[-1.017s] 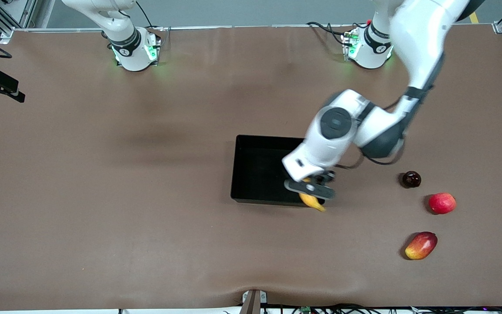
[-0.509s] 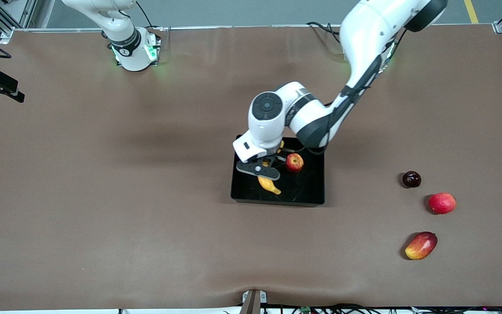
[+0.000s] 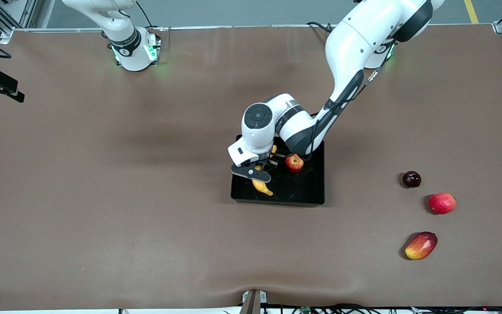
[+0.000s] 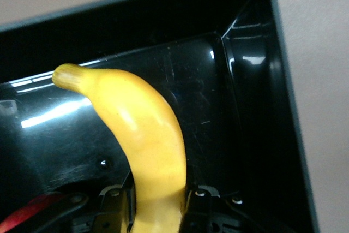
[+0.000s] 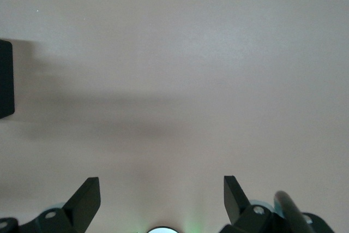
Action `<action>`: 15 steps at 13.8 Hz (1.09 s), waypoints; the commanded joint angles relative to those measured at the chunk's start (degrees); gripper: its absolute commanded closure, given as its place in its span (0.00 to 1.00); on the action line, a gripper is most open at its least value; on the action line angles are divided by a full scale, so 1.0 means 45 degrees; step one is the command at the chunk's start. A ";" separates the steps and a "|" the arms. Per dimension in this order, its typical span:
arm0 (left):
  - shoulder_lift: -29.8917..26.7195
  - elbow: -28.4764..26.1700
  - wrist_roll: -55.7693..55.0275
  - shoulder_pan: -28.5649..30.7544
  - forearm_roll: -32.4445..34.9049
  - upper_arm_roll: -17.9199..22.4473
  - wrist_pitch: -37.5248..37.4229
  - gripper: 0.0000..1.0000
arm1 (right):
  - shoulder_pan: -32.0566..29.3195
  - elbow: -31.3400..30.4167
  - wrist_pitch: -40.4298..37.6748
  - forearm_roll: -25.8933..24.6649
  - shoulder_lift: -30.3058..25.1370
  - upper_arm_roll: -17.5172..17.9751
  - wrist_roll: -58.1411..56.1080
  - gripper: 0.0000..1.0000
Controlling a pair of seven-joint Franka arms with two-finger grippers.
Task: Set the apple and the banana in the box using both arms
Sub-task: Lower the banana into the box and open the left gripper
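The black box [image 3: 277,201] lies at mid-table. The red-yellow apple [image 3: 294,162] rests inside it. My left gripper [image 3: 259,171] is over the box, at the part toward the right arm's end, and is shut on the yellow banana [image 3: 262,186]. In the left wrist view the banana [image 4: 147,129] runs out from between the fingers of the left gripper [image 4: 158,211] above the box floor [image 4: 218,91]. My right gripper [image 5: 162,189] is open and empty over bare table; the right arm waits near its base and its hand is at the left edge of the front view.
Toward the left arm's end of the table lie a dark round fruit [image 3: 411,179], a plain red fruit [image 3: 442,203] and, nearest the front camera, an oblong red-yellow fruit [image 3: 421,245].
My left arm has carried the banana from the box's near corner toward the right arm's end, over the inside of the box. The apple in the box has come into sight.
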 commanded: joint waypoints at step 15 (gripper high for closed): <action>-0.0103 0.0280 -0.0574 0.0214 0.0147 0.0574 0.0657 0.00 | -0.0355 -0.0055 -0.0095 0.0068 -0.0081 0.0166 -0.0087 0.00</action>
